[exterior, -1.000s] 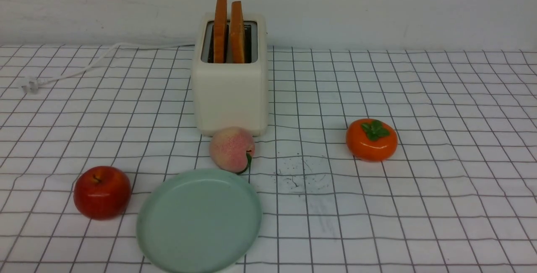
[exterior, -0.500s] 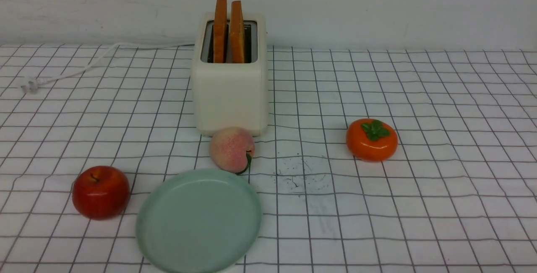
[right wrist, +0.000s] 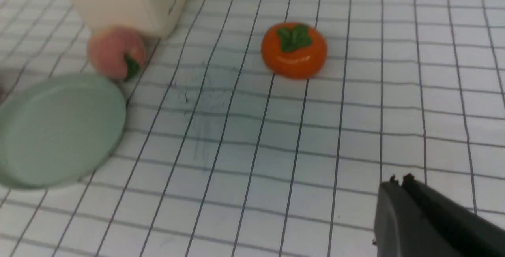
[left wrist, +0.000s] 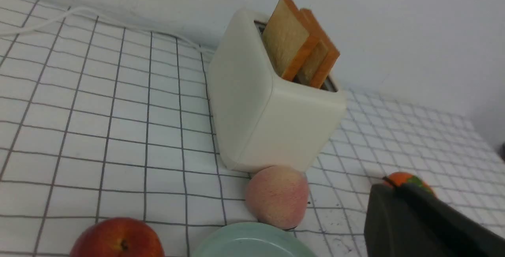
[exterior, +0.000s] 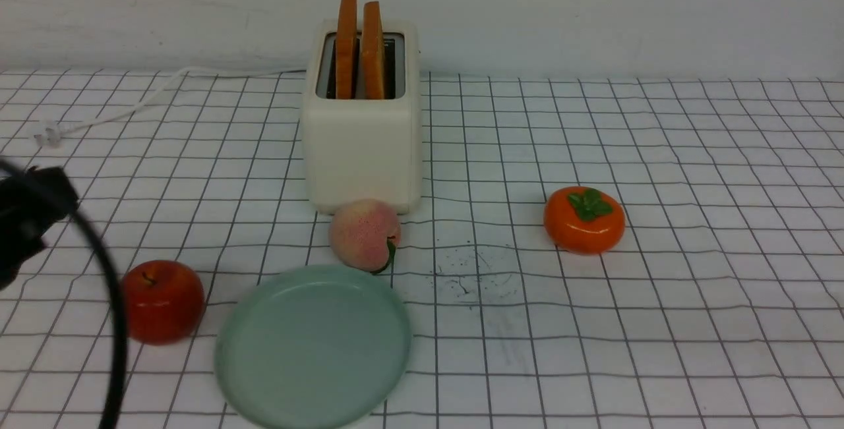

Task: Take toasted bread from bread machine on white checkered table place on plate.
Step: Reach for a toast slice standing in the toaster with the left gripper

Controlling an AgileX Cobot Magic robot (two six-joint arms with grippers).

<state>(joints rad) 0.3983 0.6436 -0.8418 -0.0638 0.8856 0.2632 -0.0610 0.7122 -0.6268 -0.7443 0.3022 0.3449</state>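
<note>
Two slices of toasted bread (exterior: 346, 47) (exterior: 373, 50) stand upright in the slots of the cream bread machine (exterior: 361, 152) at the back of the white checkered table (exterior: 659, 323). The empty mint-green plate (exterior: 313, 346) lies in front of it, near the front edge. A dark part of my left arm (exterior: 30, 215) with a black cable shows at the far left, apart from everything. In the left wrist view my left gripper (left wrist: 396, 186) is shut and empty, facing the toast (left wrist: 286, 38) and toaster (left wrist: 268, 119). My right gripper (right wrist: 399, 181) is shut and empty over bare cloth.
A red apple (exterior: 161, 300) sits left of the plate. A peach (exterior: 364, 234) lies between toaster and plate, touching the toaster's front. An orange persimmon (exterior: 584, 219) is at the right. The white cord and plug (exterior: 49, 134) trail left. A wall stands close behind.
My left arm with its cable has come into the front view at the far left, partly covering the apple. Nothing on the table has moved.
</note>
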